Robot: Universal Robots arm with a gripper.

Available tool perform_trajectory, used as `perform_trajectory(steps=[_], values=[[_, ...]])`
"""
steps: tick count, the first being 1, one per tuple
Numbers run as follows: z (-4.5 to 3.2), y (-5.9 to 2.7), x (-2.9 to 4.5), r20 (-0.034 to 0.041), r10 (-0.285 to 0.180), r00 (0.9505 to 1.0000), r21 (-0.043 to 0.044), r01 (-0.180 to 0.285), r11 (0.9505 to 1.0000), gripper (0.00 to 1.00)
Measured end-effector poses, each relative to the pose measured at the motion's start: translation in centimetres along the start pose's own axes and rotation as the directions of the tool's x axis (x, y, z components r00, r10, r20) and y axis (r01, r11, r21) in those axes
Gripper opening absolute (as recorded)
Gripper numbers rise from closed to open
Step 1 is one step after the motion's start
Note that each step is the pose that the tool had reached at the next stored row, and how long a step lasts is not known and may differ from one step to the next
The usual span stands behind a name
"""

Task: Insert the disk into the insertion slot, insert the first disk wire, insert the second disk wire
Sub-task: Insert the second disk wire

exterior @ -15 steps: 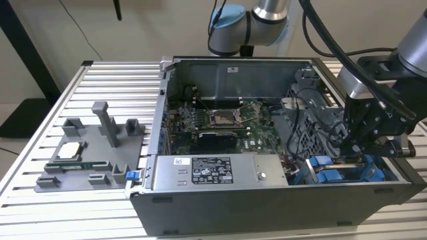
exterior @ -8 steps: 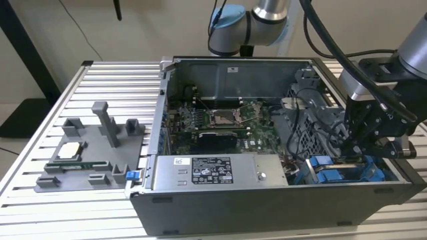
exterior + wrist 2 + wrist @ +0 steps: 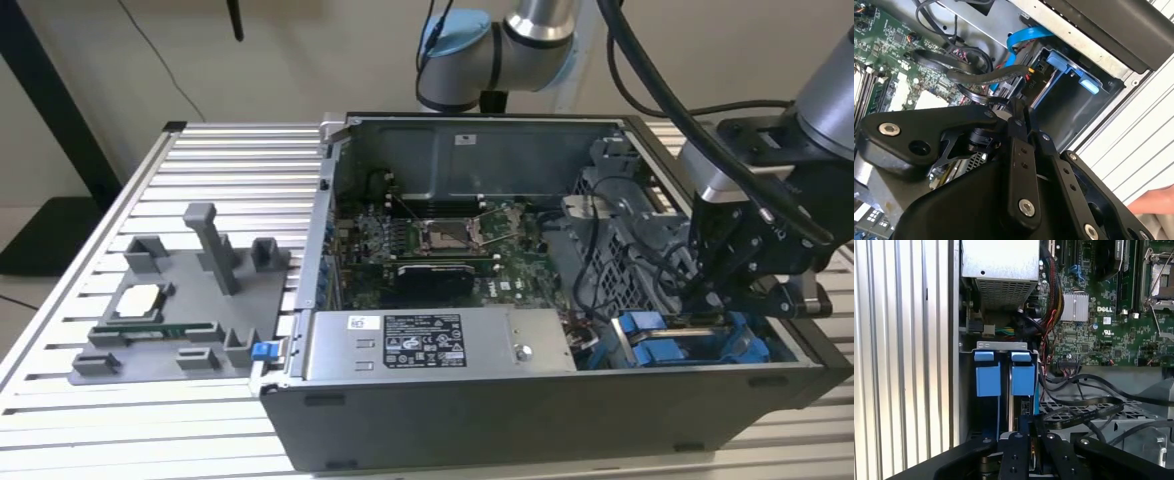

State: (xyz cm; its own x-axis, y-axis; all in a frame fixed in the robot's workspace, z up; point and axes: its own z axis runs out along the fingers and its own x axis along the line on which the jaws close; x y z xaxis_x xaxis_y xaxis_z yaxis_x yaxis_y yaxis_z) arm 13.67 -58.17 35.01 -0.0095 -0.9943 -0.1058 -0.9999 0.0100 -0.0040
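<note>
Right now I see the open computer case (image 3: pixel 534 400) lying on the slatted metal table (image 3: pixel 200 180), its interior facing up. Inside it, the green motherboard (image 3: pixel 441 240) takes the middle, and the grey labelled power-supply box (image 3: pixel 434 343) runs along the near wall in the exterior view. Out on the table, toward the exterior view's left, sits a grey fixture tray (image 3: pixel 187 300) carrying small parts.

My arm reaches down into the case's corner at the exterior view's right, where the gripper (image 3: pixel 731 300) hangs just above the insertion slot (image 3: pixel 694 345). In the first wrist view that slot (image 3: pixel 1002 346) reads as a grey sheet-metal bay with two blue plastic tabs (image 3: pixel 1004 377) side by side at its mouth. The disk appears already seated down in the bay; all I make out of it is blue carrier plastic, and I cannot confirm how deep it sits.

The gripper (image 3: pixel 1030 427) has its jaws drawn narrow, pinched on what looks like a small dark connector at the end of a black cable (image 3: pixel 1079 412) that loops away over the perforated metal cage (image 3: pixel 1094 420). A flat blue cable (image 3: pixel 1021 40) curves toward the bay in the second wrist view. A person's hand (image 3: pixel 1154 200) shows at that view's edge, over the table slats.
</note>
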Motion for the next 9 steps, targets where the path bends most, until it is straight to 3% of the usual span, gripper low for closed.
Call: perform_trajectory(steps=[9], values=[[0.19, -0.17, 0.02, -0.0001, 0.0, 1.0, 0.0001, 0.0, 1.0, 0.0]])
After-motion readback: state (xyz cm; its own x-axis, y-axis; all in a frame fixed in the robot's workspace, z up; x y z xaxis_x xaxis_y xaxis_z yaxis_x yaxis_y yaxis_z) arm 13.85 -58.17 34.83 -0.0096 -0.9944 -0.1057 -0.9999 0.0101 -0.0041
